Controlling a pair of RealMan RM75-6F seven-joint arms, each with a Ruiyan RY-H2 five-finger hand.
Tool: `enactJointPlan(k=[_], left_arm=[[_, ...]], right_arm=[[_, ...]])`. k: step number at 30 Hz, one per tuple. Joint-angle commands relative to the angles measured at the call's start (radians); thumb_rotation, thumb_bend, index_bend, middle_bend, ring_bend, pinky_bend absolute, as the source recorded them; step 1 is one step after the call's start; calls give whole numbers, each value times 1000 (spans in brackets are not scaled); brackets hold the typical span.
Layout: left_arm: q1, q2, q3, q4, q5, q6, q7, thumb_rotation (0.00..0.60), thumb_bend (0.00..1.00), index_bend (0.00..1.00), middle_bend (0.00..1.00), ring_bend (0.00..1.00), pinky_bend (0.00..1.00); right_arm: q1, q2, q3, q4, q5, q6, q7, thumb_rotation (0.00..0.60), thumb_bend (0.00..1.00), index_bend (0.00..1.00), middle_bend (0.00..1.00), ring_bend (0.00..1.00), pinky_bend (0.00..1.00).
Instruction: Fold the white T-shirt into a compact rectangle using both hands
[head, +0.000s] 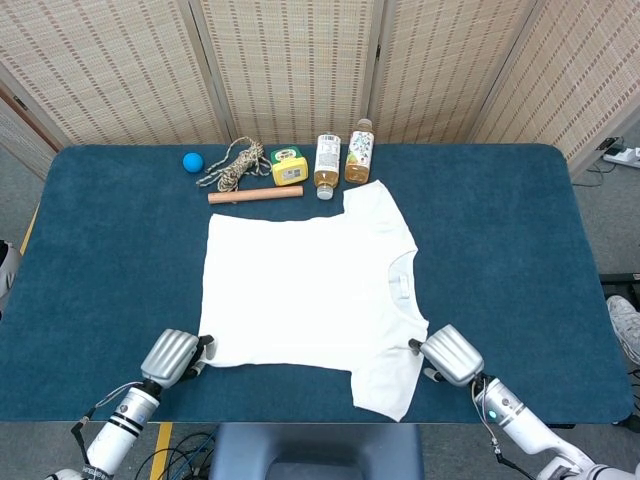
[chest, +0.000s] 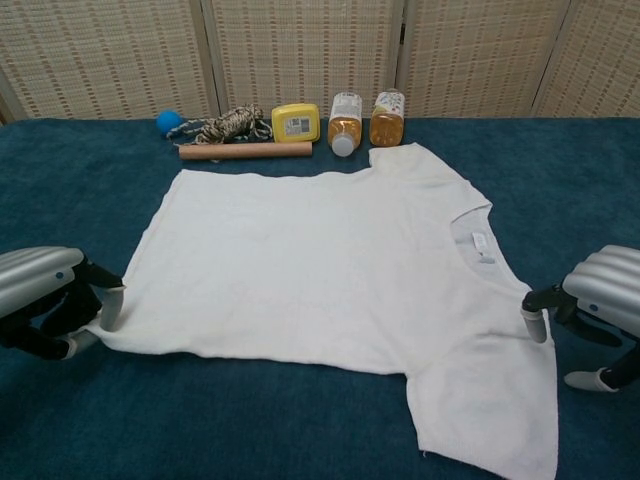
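Fabric could slip as the left hand (chest: 45, 300) pinches the white T-shirt (chest: 330, 270), spread mid-frame on the bench (head: 500, 250), while the right hand (chest: 590, 310) merely touches its sleeve, fingers (chest: 535, 322) parted.

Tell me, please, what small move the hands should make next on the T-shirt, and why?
Probably close the right hand onto the shoulder edge of the white T-shirt. Its fingers sit right at that edge, apparently without a grip, while the left hand is already at the hem corner and the shirt lies flat and unfolded.
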Motion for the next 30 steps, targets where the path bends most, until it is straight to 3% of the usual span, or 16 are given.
enactJointPlan(k=[1,20,30], left_arm=[[2,0,-1,0,-3,1,0,600,502,610,894,797,933],[6,0,1,8,-10,-3,0,600,502,611,894,797,933],[8,1,2,11,-13,-4,-3,600,502,611,894,797,933]], right_arm=[[3,-7,0,4,3,3,2,600,143,505,884,900,995],[34,-53,-1,24,10,12,6,600,159,507,886,901,995],[42,-54,-9,24,15,15,4,600,268,517,890,903,995]])
